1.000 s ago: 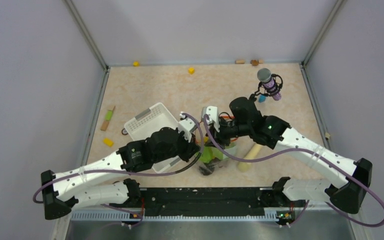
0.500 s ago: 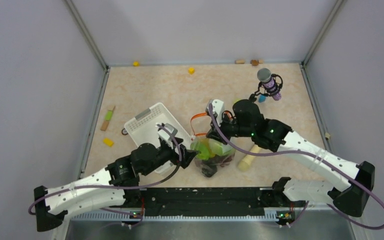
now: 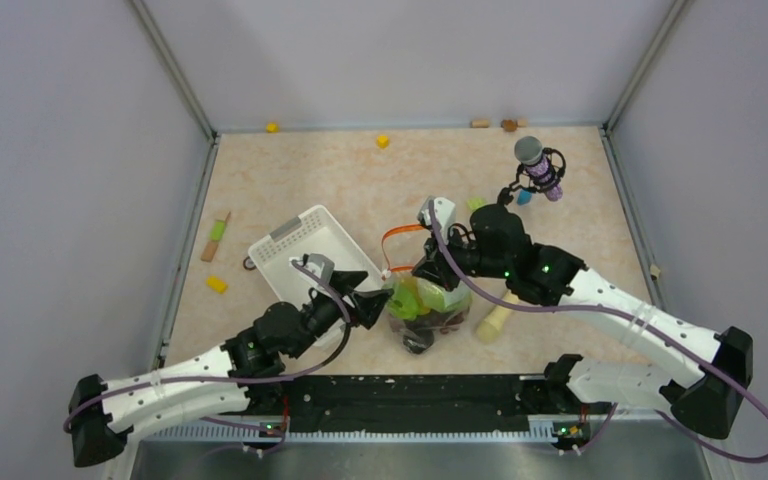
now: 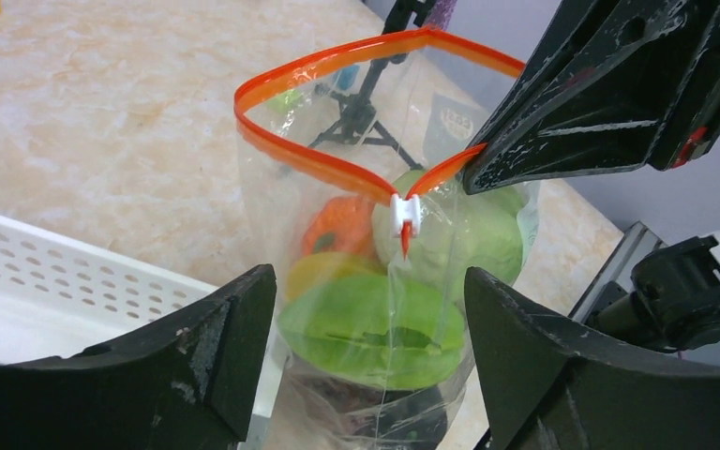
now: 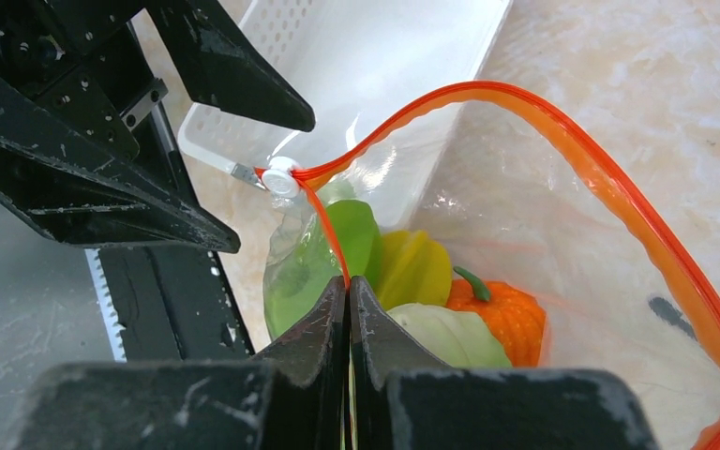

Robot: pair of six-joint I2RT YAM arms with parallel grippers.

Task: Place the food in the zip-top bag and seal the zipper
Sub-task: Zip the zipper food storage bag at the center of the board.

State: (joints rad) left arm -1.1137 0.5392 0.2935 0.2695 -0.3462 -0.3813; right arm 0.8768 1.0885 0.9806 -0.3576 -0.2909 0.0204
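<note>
Sealing step: red-orange zipper strip (image 5: 487, 89) of clear plastic bag (image 4: 431, 244) clamped in right gripper (image 5: 349, 286); white slider (image 4: 403, 214) likely next for gaping left gripper (image 4: 367, 281).

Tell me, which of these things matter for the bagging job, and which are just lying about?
Job: zip-top bag, zipper, toy fruit inside.
Lying about: white basket, wooden rod, yellow block, microphone on stand.
</note>
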